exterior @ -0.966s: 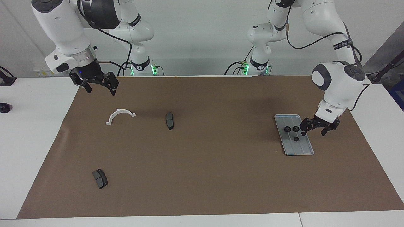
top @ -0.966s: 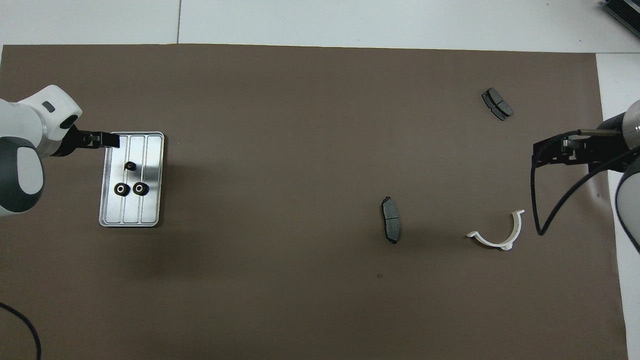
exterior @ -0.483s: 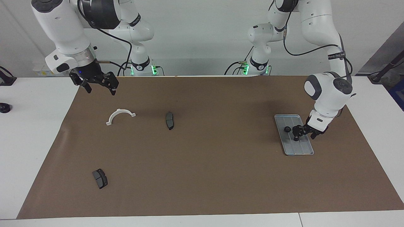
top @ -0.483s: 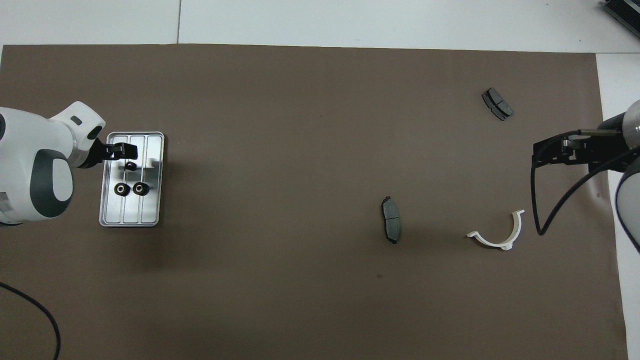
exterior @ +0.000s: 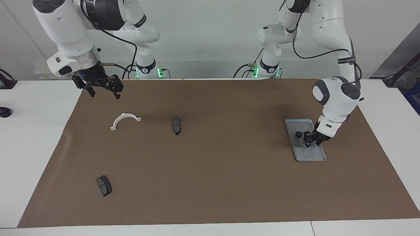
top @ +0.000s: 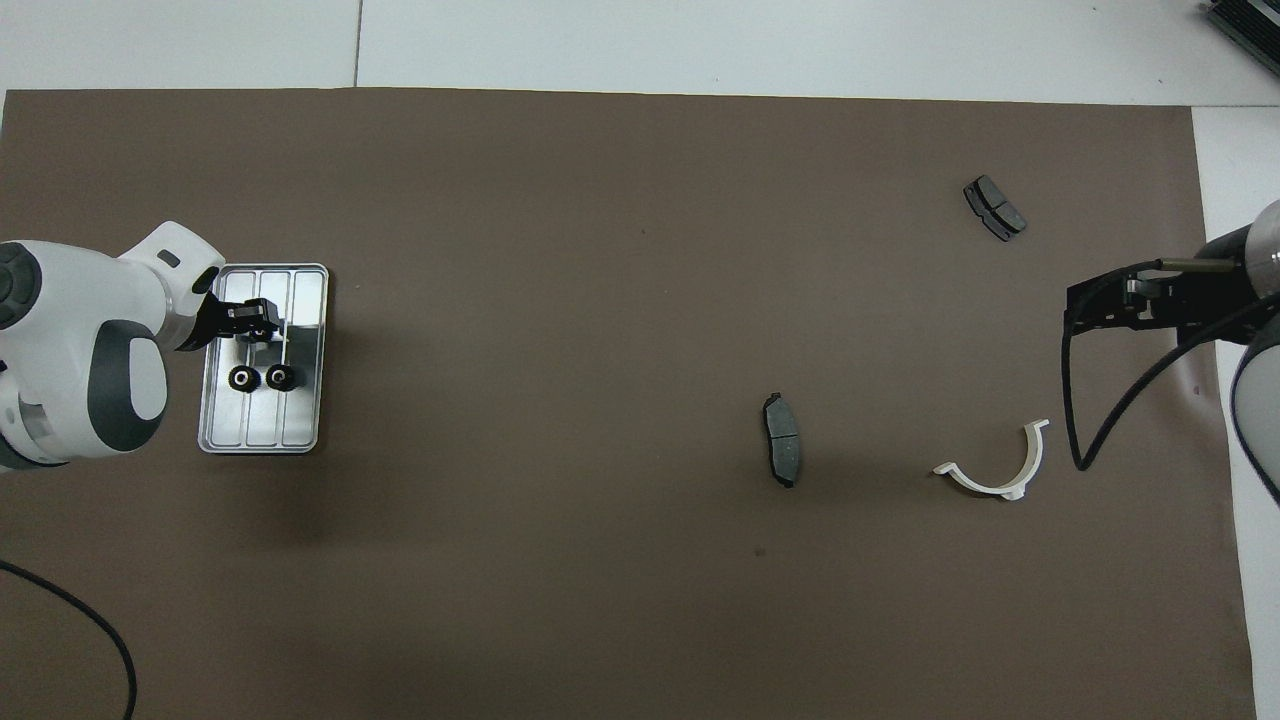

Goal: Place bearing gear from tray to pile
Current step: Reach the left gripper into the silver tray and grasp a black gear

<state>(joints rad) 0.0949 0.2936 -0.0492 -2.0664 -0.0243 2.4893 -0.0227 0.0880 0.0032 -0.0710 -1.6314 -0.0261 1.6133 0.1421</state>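
The silver ribbed tray (exterior: 311,154) lies on the brown mat toward the left arm's end, also in the overhead view (top: 260,428). Three small black gears lie in it. Two sit side by side (top: 241,378) (top: 281,378); one of them shows in the facing view (exterior: 298,134). The third gear (top: 263,334), farther from the robots, is mostly covered by my left gripper (exterior: 312,141) (top: 252,320). That gripper is low in the tray, open, a finger on either side of that gear. My right gripper (exterior: 103,92) (top: 1070,312) waits open, raised over the mat's edge. No pile of gears shows outside the tray.
A white half-ring bracket (exterior: 125,120) (top: 995,482) lies under the right gripper's side. One dark brake pad (exterior: 176,125) (top: 782,440) lies mid-mat. Another (exterior: 104,185) (top: 994,208) lies farther from the robots toward the right arm's end.
My left gripper has swung in from beside the tray and come down over the gear farthest from the robots. The right arm has not moved.
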